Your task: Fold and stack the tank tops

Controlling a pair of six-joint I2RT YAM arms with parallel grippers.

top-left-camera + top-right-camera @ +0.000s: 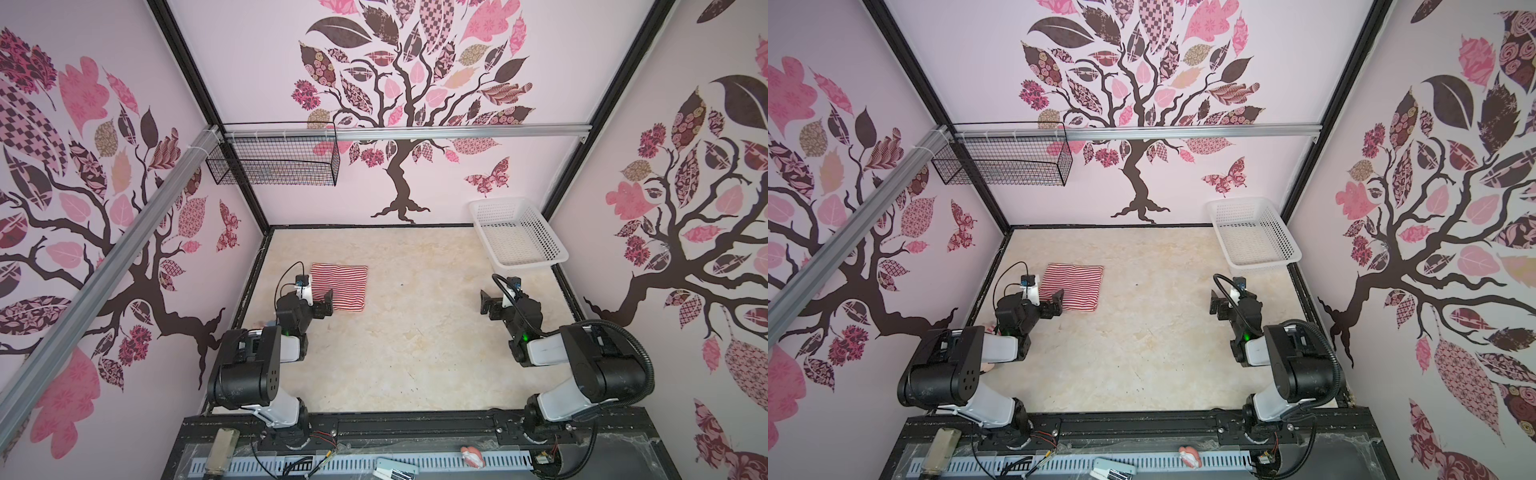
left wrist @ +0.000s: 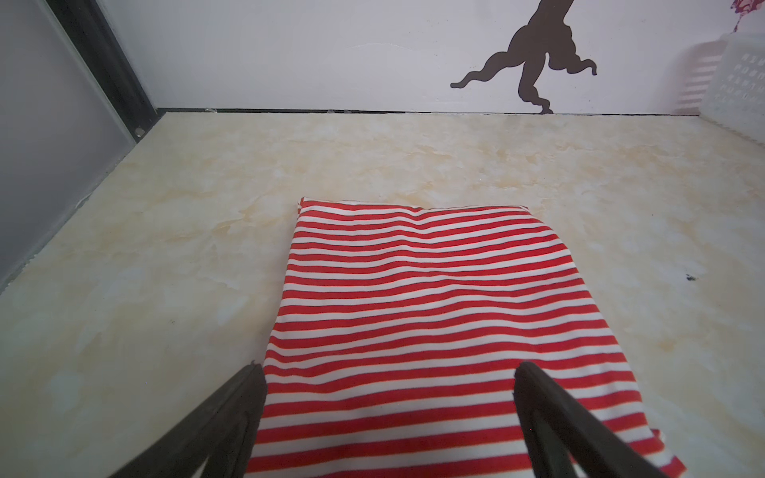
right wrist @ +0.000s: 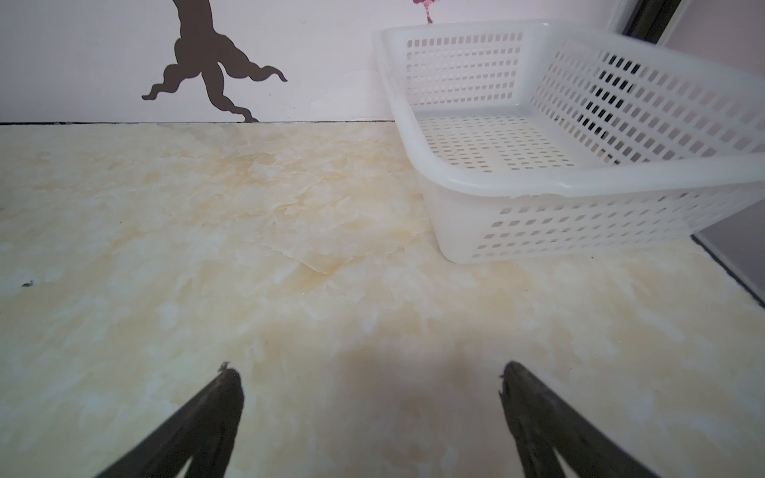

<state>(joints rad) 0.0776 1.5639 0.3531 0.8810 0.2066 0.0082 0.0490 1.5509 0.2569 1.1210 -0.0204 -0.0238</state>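
Note:
A red-and-white striped tank top (image 1: 343, 284) (image 1: 1077, 282) lies folded into a flat rectangle on the left side of the marble-look table. In the left wrist view the tank top (image 2: 434, 314) fills the middle. My left gripper (image 1: 325, 304) (image 1: 1056, 305) (image 2: 389, 368) is open over the tank top's near edge, its two black fingers wide apart, one at each side of the cloth, nothing gripped. My right gripper (image 1: 487, 305) (image 1: 1218, 305) (image 3: 370, 370) stands open over bare table on the right, far from the cloth, with nothing between its fingers.
A white plastic basket (image 1: 532, 262) (image 1: 1262, 263) (image 3: 538, 182) (image 2: 741, 82) sits at the back right corner. A black wire basket (image 1: 274, 160) (image 1: 1005, 160) hangs on the rail at the back left. Patterned walls close in three sides.

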